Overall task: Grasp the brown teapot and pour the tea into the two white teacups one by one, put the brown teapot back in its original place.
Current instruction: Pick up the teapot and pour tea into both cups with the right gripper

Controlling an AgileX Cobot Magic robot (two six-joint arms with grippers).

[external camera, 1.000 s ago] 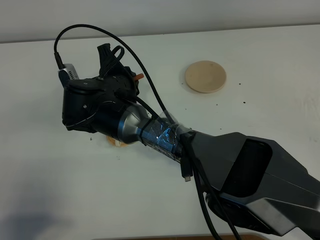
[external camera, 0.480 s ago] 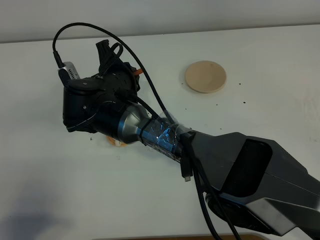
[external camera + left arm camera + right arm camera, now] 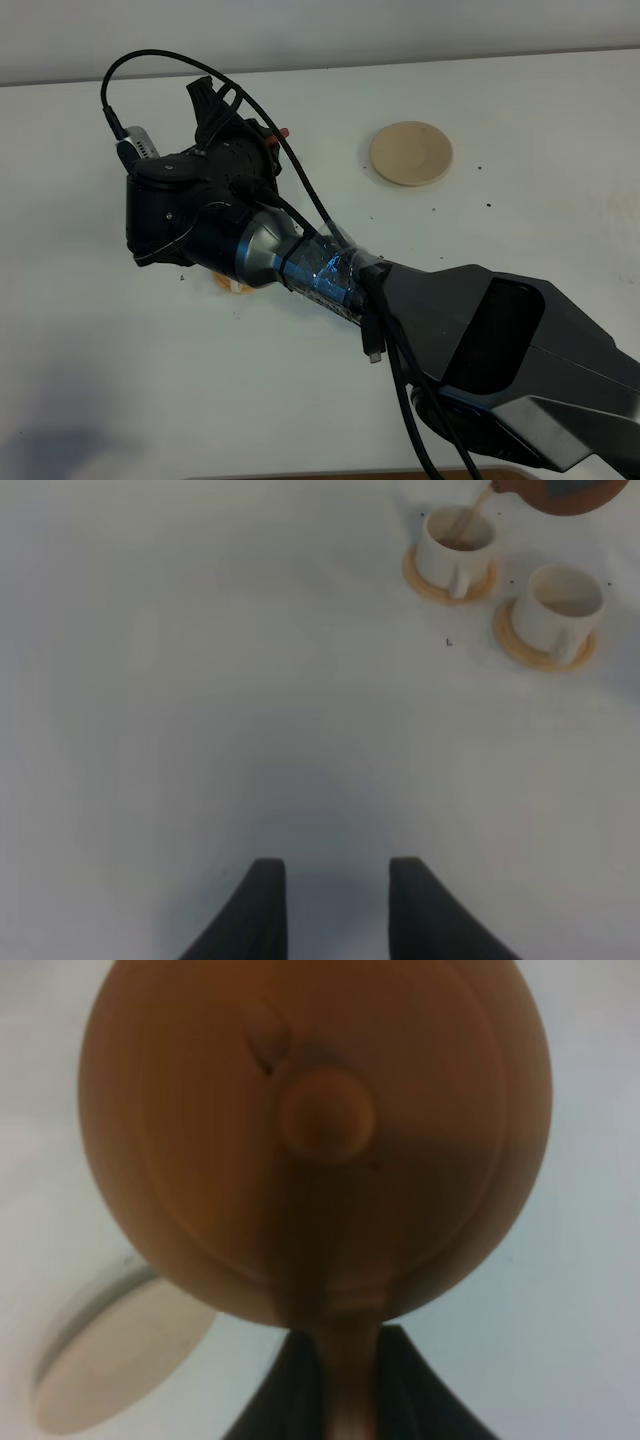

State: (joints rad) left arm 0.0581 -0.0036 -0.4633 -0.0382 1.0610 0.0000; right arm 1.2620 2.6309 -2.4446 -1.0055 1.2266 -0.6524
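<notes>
My right gripper (image 3: 345,1400) is shut on the loop handle of the brown teapot (image 3: 315,1140), whose domed top and lid knob fill the right wrist view. In the left wrist view the teapot (image 3: 560,492) is tilted and a thin stream of tea runs into the nearer white teacup (image 3: 455,545); the second teacup (image 3: 560,605) stands beside it, each on an orange saucer. In the high view my right wrist (image 3: 190,205) hides both cups; only a tip of the teapot (image 3: 283,131) shows. The beige coaster (image 3: 411,153) lies bare. My left gripper (image 3: 335,910) is open and empty.
A sliver of an orange saucer (image 3: 228,285) shows under my right arm. The arm's black cable (image 3: 150,60) loops above the wrist. The white table (image 3: 500,100) runs to the back wall. A pale disc (image 3: 120,1360) lies beside the teapot in the right wrist view.
My right wrist has turned a little, and the orange tip of the teapot has shifted up and away. The left arm has not moved.
</notes>
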